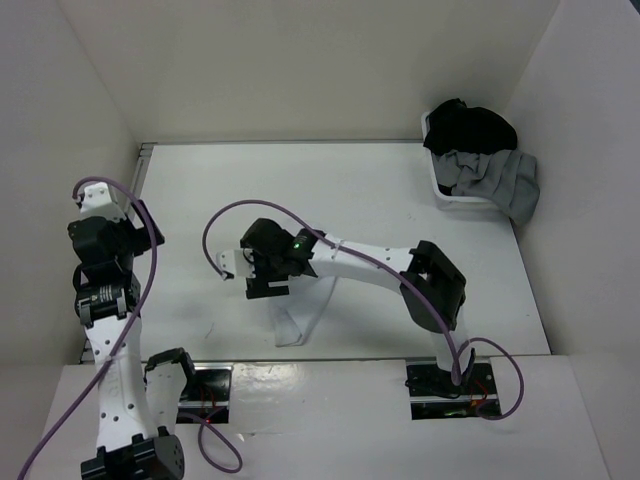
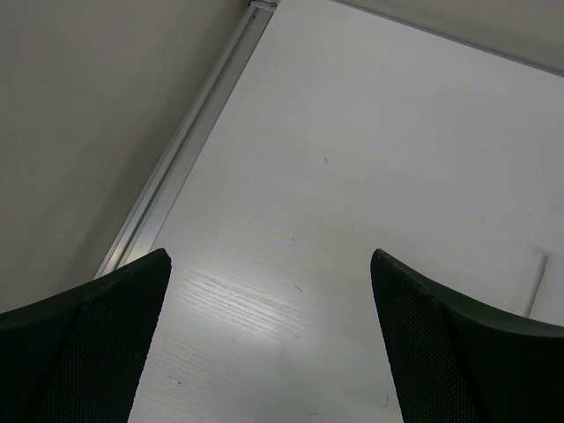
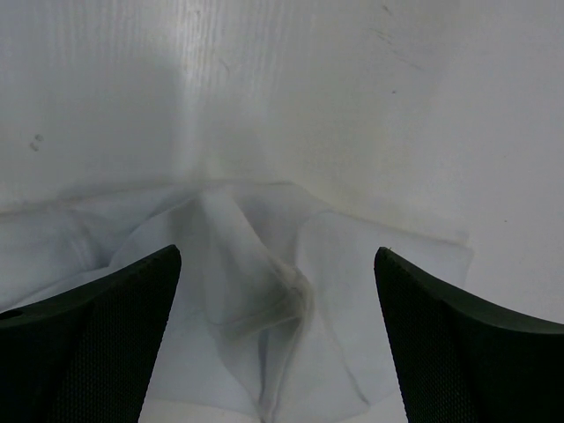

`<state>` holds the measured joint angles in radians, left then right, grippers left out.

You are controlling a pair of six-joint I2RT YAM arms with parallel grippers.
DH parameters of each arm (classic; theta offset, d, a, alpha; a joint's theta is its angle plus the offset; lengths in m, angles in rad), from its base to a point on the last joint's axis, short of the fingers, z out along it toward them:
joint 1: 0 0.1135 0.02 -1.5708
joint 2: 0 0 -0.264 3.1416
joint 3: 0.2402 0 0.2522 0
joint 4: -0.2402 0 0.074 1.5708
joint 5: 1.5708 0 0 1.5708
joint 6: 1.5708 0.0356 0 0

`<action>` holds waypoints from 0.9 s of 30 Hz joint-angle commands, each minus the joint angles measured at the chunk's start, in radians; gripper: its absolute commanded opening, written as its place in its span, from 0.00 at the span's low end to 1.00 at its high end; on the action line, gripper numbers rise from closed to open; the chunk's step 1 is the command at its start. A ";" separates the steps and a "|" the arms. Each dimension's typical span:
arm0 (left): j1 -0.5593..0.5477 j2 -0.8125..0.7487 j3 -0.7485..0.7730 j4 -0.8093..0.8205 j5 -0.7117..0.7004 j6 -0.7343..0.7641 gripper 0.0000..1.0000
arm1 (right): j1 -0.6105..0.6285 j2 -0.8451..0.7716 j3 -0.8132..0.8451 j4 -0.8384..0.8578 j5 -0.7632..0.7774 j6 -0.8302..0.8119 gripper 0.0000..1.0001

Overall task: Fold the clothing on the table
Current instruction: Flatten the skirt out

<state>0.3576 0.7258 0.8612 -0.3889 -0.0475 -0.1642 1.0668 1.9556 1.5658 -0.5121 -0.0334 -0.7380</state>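
Near the front-middle of the tabletop (image 1: pixel 400 190), the clothing (image 1: pixel 293 322) is lying as a small white bunch, thin enough to be see-thru, partly under the R arm's forearm. On the R wrist cam it's sitting crumpled on the surface w/ a raised ridge running down its middle and soft folds fanning out to both sides; its far edge is lying flat on the bare top.

R hand (image 3: pixel 275 264) is hanging just above that bunch w/ its jaws spread wide. Both fingers (image 3: pixel 97 335) are standing clear of the fabric ridge and nothing is being gripped. Can't tell if the tips are touching the cloth lower down, since that part is out of frame.

L hand (image 2: pixel 269 260) is hovering over at the left side, well apart from the clothing, also wide open w/ nothing between the jaws. It's looking down at bare top next to the metal edge rail (image 2: pixel 181 145).

Over at the far R corner I'm seeing a white bin (image 1: pixel 460 203) w/ a black garment (image 1: pixel 470 128) piled in it and a grey garment (image 1: pixel 505 180) drooping over its rim, well away from both hands.
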 commanded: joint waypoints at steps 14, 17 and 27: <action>0.006 -0.037 -0.020 0.041 0.066 0.009 1.00 | 0.016 0.028 0.016 -0.080 -0.062 -0.112 0.93; 0.006 -0.046 -0.021 0.041 0.077 0.018 1.00 | 0.016 0.052 0.052 -0.091 -0.071 -0.122 0.91; 0.006 -0.055 -0.030 0.041 0.095 0.018 1.00 | 0.016 0.097 0.091 -0.109 -0.080 -0.123 0.80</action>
<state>0.3576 0.6895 0.8440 -0.3820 0.0269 -0.1574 1.0775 2.0525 1.5978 -0.6060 -0.0944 -0.8558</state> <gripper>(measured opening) 1.001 0.827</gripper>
